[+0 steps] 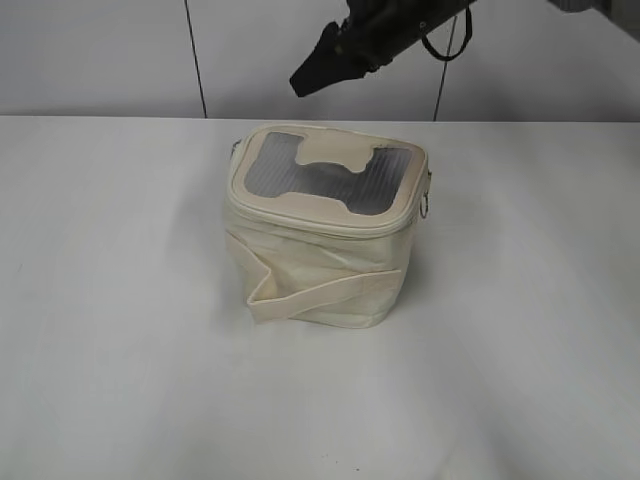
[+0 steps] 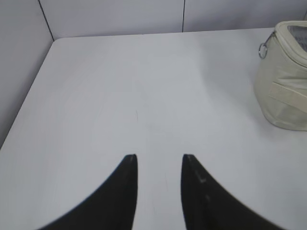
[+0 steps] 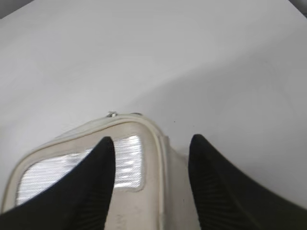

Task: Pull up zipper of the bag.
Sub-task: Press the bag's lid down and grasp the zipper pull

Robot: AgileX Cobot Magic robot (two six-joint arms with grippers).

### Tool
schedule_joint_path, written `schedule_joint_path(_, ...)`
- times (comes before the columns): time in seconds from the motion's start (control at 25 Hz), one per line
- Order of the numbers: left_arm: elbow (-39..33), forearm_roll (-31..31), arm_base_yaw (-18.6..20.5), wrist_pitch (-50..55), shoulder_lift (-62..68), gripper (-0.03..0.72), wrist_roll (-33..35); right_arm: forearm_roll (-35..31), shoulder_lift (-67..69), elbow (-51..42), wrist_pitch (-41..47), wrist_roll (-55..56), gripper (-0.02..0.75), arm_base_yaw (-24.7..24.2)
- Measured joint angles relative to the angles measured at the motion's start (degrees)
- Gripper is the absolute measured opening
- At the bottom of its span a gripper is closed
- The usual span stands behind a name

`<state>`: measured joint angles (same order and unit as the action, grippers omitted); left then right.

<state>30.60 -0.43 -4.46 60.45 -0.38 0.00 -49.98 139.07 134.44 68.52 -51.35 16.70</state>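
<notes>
The desk (image 1: 120,330) is plain white and smooth. A cream bag (image 1: 325,255) sits directly on it, upright, near the middle; nothing else seems to lie there.

bright even light, soft shadows, slight blur

Desk (image 1: 120,330): plain white matte surface, fills most of the exterior view; faint smudges and a thin scratch visible in the left wrist view. Back wall (image 1: 100,55): pale grey-white panels split by dark vertical seams (image 1: 196,58). Side wall panel (image 2: 19,62) meets the desk's left edge. Lighting soft and even, shadows diffuse.
</notes>
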Motion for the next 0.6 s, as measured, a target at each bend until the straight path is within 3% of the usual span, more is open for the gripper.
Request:
schedule_joint_path(0.44, 0.0, 0.43, 0.0, 0.0, 0.77, 0.237, 0.0, 5.26, 4.38, 3.55, 0.65, 8.69, 0.398, 0.39)
schedule_joint_path(0.6, 0.0, 0.43, 0.0, 0.0, 0.77, 0.236, 0.0, 6.72, 1.17, -1.48, 0.69, 9.31, 0.398, 0.39)
